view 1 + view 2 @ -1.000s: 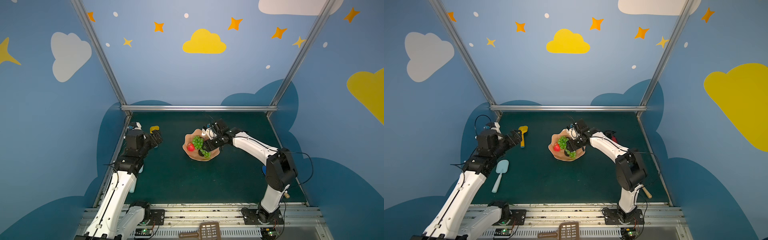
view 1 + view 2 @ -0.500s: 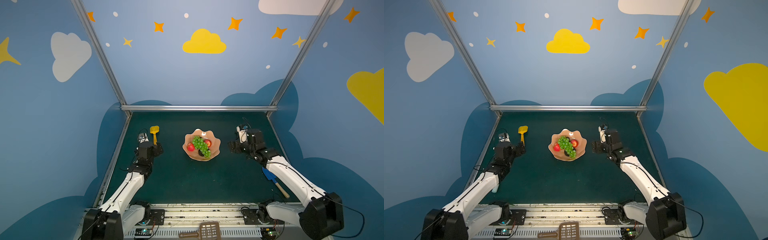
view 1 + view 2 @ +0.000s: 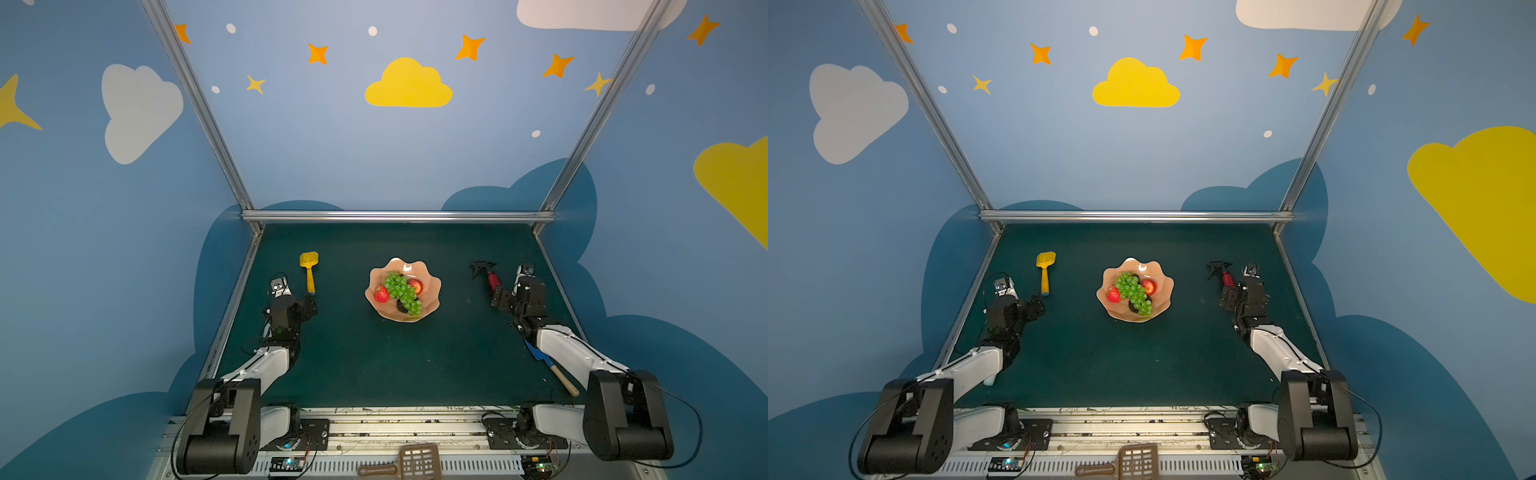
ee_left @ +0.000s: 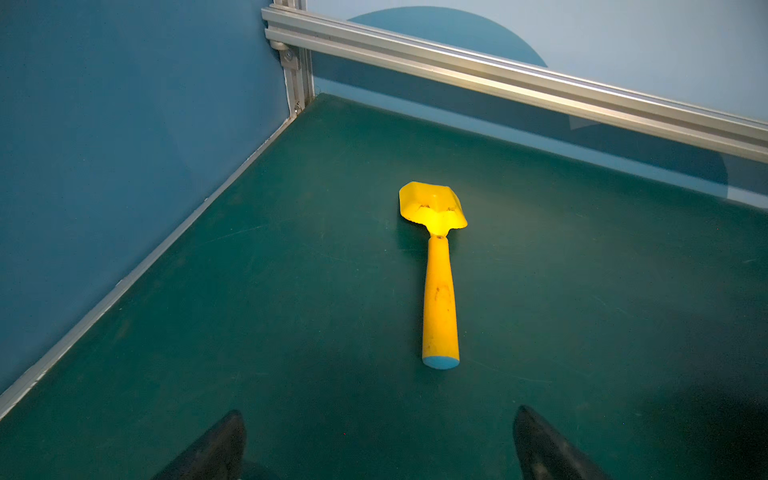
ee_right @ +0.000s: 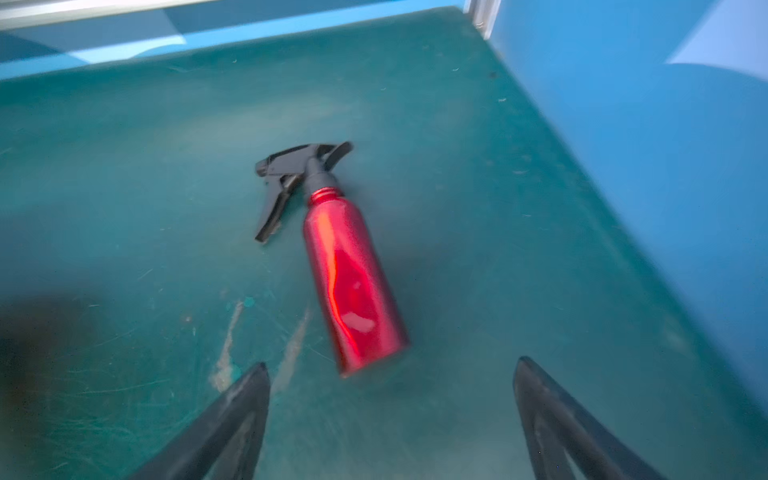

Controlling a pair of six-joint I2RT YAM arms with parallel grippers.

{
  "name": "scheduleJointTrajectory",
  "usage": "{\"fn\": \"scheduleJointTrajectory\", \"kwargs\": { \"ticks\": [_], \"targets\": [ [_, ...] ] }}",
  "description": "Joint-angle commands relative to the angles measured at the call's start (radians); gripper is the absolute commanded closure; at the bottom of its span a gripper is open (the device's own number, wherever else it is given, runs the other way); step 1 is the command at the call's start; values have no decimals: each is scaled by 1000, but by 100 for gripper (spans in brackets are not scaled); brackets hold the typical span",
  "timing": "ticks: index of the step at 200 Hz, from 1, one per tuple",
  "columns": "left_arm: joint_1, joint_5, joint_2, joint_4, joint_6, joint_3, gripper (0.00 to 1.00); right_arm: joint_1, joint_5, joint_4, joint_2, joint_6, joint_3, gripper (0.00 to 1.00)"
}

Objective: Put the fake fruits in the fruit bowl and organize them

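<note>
Holding grapes [image 3: 402, 289], apples [image 3: 381, 294] and a visible avocado [image 3: 401, 306], the mid-frame fruit bowl [image 3: 388, 312] looks essentially filled; left claw [image 4: 379, 411] and right claw [image 5: 391, 362] stand wide open, empty.

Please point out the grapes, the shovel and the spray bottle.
grapes [image 3: 402, 291]: in a top view, middle of the bunch.
shovel [image 4: 439, 307]: left wrist view, handle.
spray bottle [image 5: 353, 282]: right wrist view, red body.

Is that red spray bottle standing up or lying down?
Lying down. In the right wrist view the red spray bottle rests lengthwise on the green mat, not on its base.
</note>
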Motion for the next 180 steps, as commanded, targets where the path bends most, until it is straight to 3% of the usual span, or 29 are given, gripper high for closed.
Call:
{"fn": "scheduleJointTrajectory", "kwargs": {
  "ticks": [1, 28, 109, 180],
  "targets": [
    [5, 19, 73, 76, 24, 46, 1, -3, -9, 189, 27, -22, -65, 9],
    [21, 70, 253, 213, 12, 74, 0, 6, -50, 282, 91, -53, -86, 10],
    [-5, -11, 235, 178, 17, 78, 1, 14, -67, 325, 118, -70, -102, 9],
    [-4, -8, 235, 177, 15, 78, 1, 16, -52, 339, 112, -65, -113, 9]
  ]
}}
